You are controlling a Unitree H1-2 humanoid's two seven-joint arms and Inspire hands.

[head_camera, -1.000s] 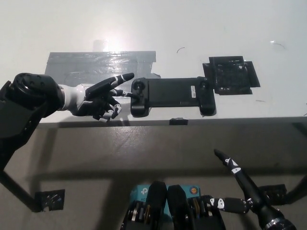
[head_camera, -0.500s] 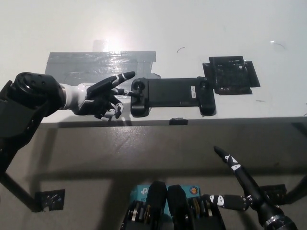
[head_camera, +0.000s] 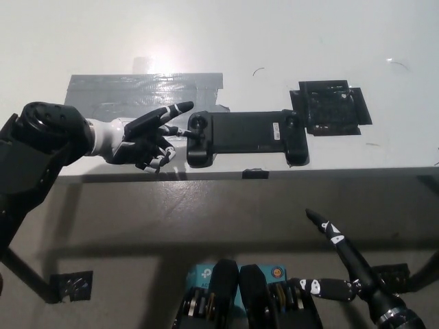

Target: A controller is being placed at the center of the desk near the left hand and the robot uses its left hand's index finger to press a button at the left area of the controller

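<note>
- Controller (head_camera: pixel 245 136) is lying flat at the desk's (head_camera: pixel 274 41) front edge.
- Left hand (head_camera: pixel 145 139), index finger pointing and holding nothing, is touching its 9 o'clock end.
- Right hand (head_camera: pixel 337 264), open, is resting at 5 o'clock.

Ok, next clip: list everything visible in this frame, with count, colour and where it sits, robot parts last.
controller: one, black, lying lengthwise at the desk's near edge, about the middle
desk: one, white top, filling the upper half of the view
tape patch: one, grey and shiny, on the desk behind the left hand
black square pad: one, on the desk just right of the controller's far corner
floor: grey, below the desk edge
left hand: one, at the controller's left end, a fingertip at its left area, other fingers curled
right hand: one, black, low at the bottom right, off the desk, resting with fingers apart
</note>
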